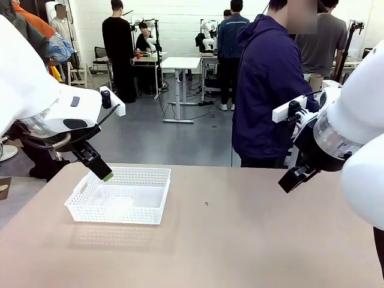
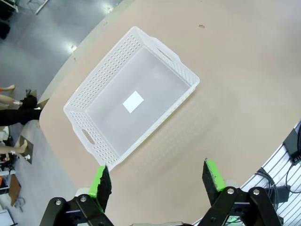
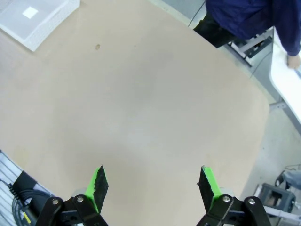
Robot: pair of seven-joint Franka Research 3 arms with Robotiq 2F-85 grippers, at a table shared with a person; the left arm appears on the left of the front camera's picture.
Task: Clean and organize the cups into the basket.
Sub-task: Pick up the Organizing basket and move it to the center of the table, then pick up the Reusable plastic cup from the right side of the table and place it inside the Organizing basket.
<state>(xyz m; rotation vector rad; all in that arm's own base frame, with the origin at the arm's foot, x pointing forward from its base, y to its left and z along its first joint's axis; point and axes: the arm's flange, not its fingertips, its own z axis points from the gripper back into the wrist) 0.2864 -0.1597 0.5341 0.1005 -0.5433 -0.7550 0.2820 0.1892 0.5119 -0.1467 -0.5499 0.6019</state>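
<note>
Evidently the basket [image 1: 117,215] has been set flat on the left part of the table [image 1: 240,246], mouth up and well inside the edge, presumably so that cups can be dropped in from above. Its floor is seen bare except for a small white square at the middle.

The left gripper [image 1: 103,173] is held above the basket's left end, tilted down towards it. In the left wrist view the basket [image 2: 155,75] is seen ahead of that gripper [image 2: 157,179], apart from it, with one short end nearest the green pads. The jaws are spread wide and nothing is held between them. This is judged a ready stance over the place where things are to be collected.

The right gripper [image 1: 292,179] is kept raised over the bare right side of the table, well apart from the basket. From its own wrist camera that gripper [image 3: 153,181] is likewise seen spread wide and empty, with the basket [image 3: 42,21] far off at one corner.

A person [image 1: 264,90] in a dark blue jacket is seen standing at the far side of the table.
</note>
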